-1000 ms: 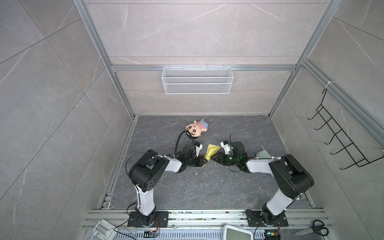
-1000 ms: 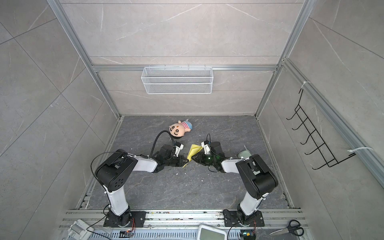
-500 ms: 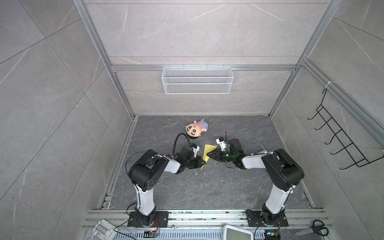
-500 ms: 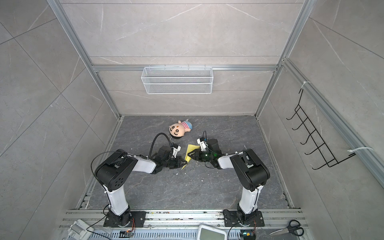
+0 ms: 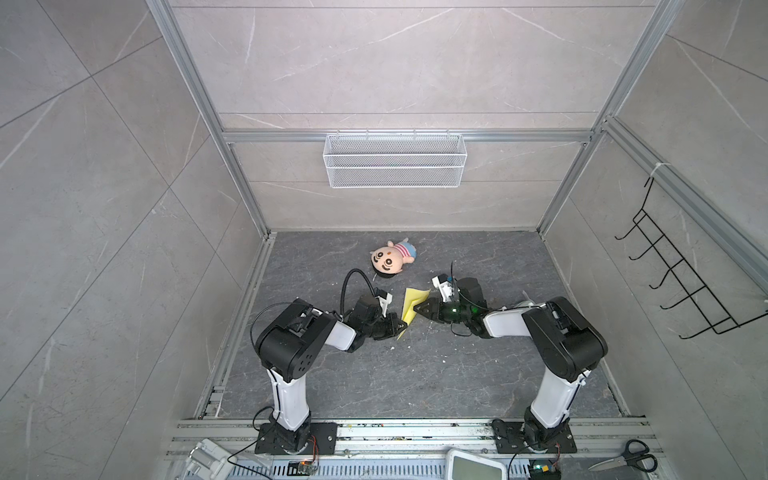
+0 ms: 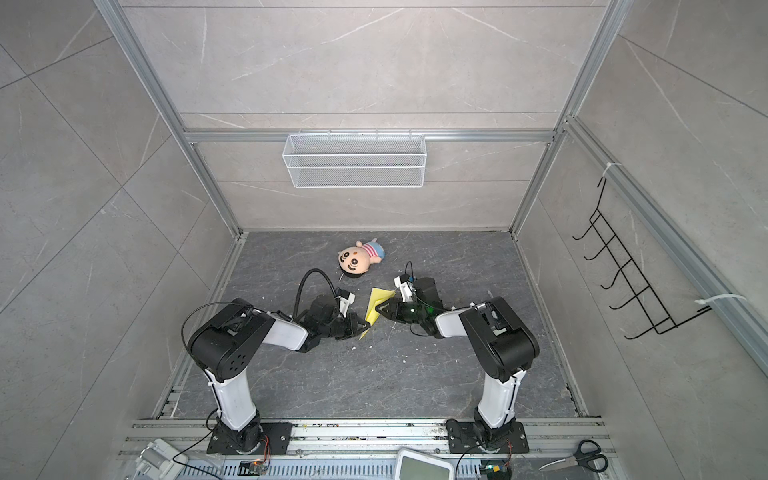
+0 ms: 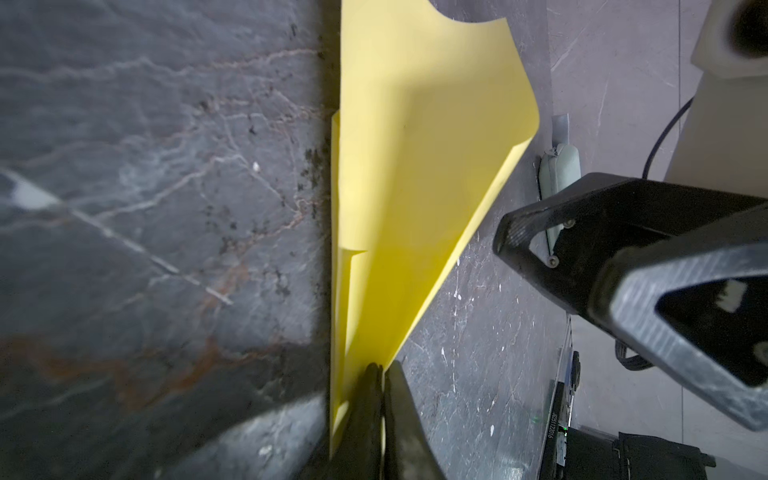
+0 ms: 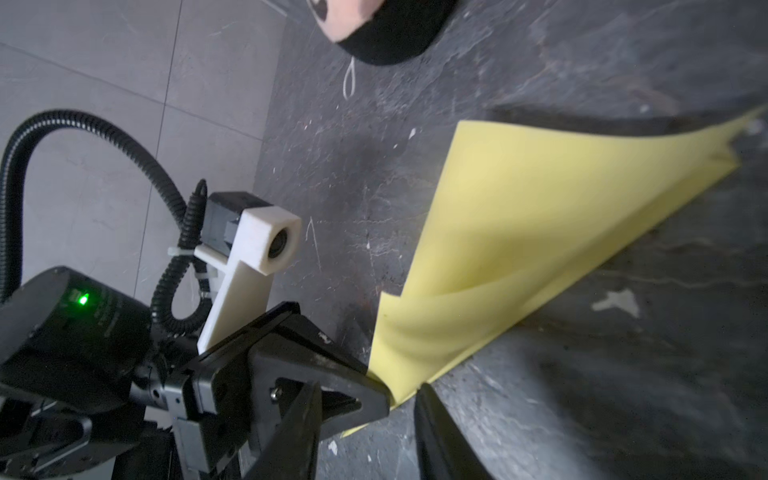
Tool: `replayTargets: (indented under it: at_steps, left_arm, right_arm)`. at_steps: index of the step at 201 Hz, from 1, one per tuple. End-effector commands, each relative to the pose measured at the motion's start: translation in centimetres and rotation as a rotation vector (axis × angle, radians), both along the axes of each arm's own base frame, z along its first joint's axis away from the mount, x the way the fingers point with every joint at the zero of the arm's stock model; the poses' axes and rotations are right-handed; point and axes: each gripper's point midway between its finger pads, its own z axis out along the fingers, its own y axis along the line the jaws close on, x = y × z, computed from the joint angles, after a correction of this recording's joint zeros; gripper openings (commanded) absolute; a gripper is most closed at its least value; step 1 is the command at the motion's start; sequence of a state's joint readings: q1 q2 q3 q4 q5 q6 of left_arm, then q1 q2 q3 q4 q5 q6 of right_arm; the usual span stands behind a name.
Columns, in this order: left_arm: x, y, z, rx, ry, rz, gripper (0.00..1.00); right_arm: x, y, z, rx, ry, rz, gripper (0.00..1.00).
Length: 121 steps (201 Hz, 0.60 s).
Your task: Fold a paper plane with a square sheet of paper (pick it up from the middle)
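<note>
The yellow paper plane [image 5: 413, 305] already looks creased into a pointed dart resting on the dark worktop [image 5: 415, 374], its narrow tip clamped in the closed left pincer [image 7: 382, 368], while the right pincer [image 8: 369, 386] gapes empty just beside it, and I'd say the wings remain unshaped.

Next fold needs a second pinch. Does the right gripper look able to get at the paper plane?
Likely yes: right gripper stands open beside the paper plane, nothing between; left gripper pinches its tip.
</note>
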<state>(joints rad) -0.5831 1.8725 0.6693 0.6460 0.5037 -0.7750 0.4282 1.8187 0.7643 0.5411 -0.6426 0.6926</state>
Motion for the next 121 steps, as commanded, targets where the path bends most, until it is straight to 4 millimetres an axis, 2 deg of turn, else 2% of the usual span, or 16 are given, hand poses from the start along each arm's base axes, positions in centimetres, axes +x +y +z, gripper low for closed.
replayTargets:
  at_steps: [1, 12, 37, 121]
  left_arm:
    - [0.3, -0.1, 0.4, -0.026, -0.037, -0.008, 0.12]
    - [0.3, -0.1, 0.4, -0.028, -0.045, -0.011, 0.13]
    - [0.3, 0.2, 0.2, -0.029, -0.044, -0.003, 0.15]
    - [0.6, 1.3, -1.0, -0.02, -0.011, 0.046, 0.1]
  right_arm:
    - [0.6, -1.4, -1.0, -0.114, 0.009, -0.071, 0.41]
    - [0.8, -1.6, -1.4, -0.133, 0.017, -0.083, 0.4]
    - [0.8, -0.9, -1.7, -0.17, 0.028, -0.041, 0.37]
    - [0.2, 0.4, -4.1, -0.279, 0.074, 0.037, 0.44]
